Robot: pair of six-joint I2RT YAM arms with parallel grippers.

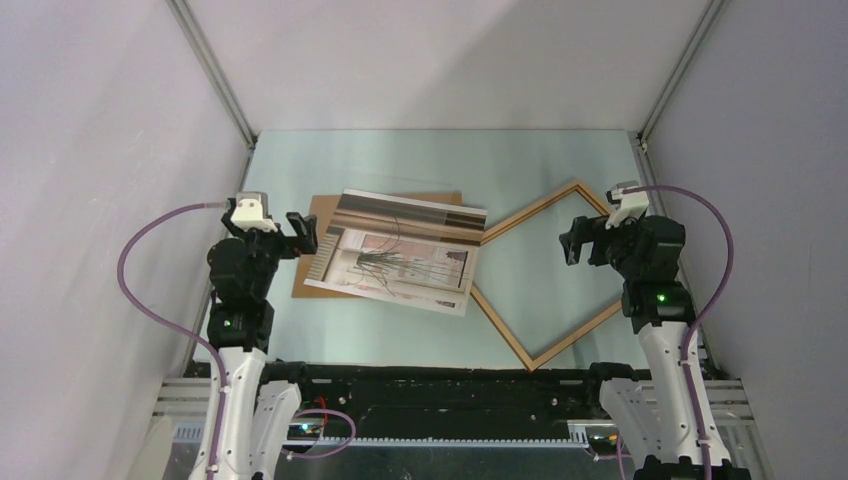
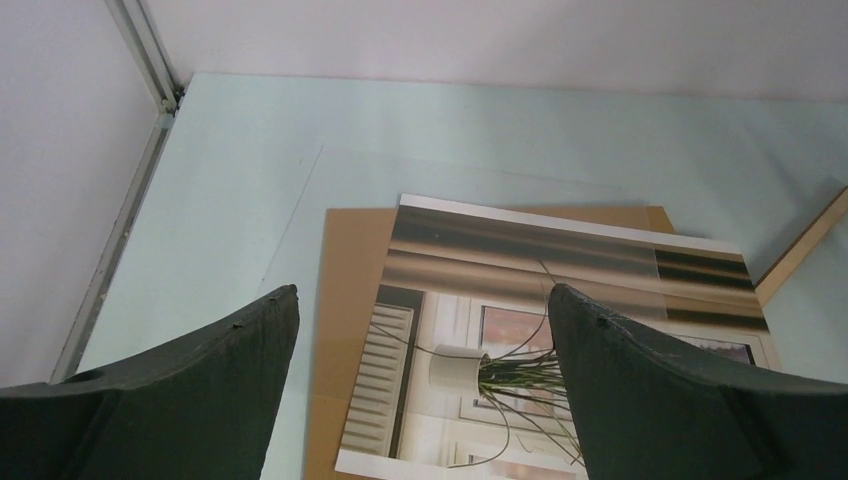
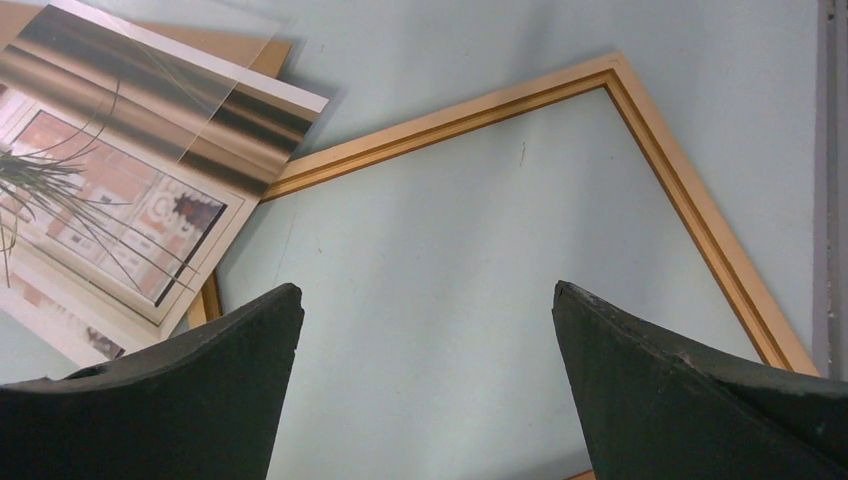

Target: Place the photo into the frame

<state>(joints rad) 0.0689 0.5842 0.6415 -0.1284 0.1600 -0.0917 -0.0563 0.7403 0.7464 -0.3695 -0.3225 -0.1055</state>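
Observation:
The photo (image 1: pixel 400 252), a print of a potted grass plant by striped curtains, lies face up at the table's middle left, partly over a brown backing board (image 1: pixel 325 218). It also shows in the left wrist view (image 2: pixel 560 300) and the right wrist view (image 3: pixel 130 190). The thin light-wood frame (image 1: pixel 500 325) lies flat to the right, turned like a diamond, its left corner under the photo's edge; its moulding shows in the right wrist view (image 3: pixel 690 215). My left gripper (image 1: pixel 300 235) is open and empty above the photo's left edge. My right gripper (image 1: pixel 572 242) is open and empty above the frame's inside.
A clear sheet (image 2: pixel 300 200) lies over the backing board and sticks out at its far left. White enclosure walls stand on all sides, with metal rails (image 1: pixel 215 75) at the back corners. Purple cables loop beside both arms.

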